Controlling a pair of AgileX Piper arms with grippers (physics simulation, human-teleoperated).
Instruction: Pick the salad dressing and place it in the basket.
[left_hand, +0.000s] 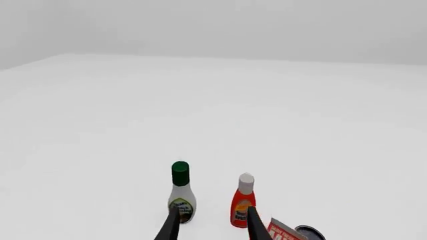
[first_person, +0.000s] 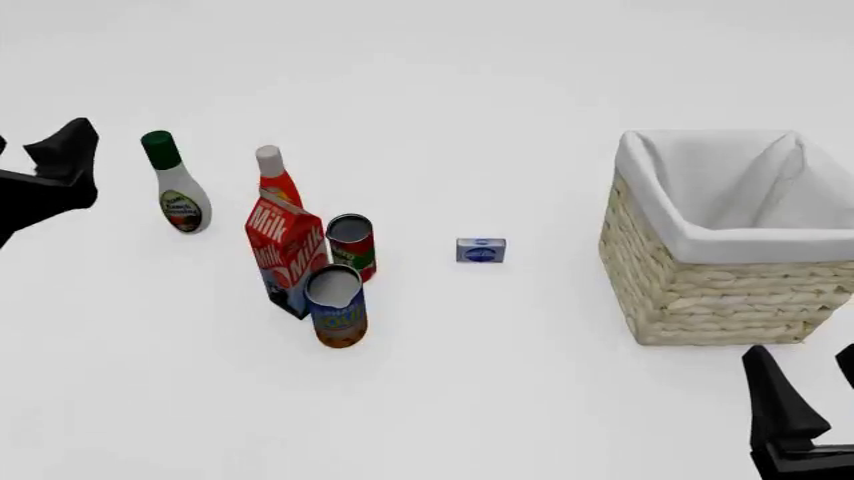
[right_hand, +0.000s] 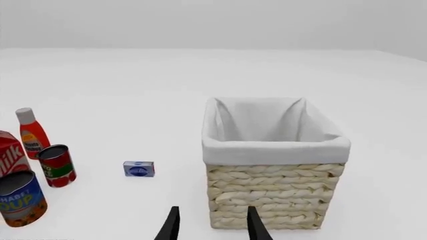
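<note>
The salad dressing (first_person: 178, 195), a smooth white pear-shaped bottle with a dark green cap, stands upright on the worktop (first_person: 507, 80) at far left, just beside the red bottle (first_person: 276, 178). A milk carton (first_person: 286, 252) and two cans (first_person: 350, 246) cluster nearby. The woven wicker basket (first_person: 707, 290), cloth-lined, sits well apart at right. Both the left fingers (left_hand: 173, 225) and right fingers (right_hand: 171, 225) are spread, holding nothing

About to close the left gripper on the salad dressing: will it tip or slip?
The salad dressing stands upright, tall with a narrow neck, so a high nudge could tip it. Its smooth, rounded body may slip between the fingers; gripping near the label seems safer. It looks rigid. The red bottle stands close by, so a fall might hit it.
</note>
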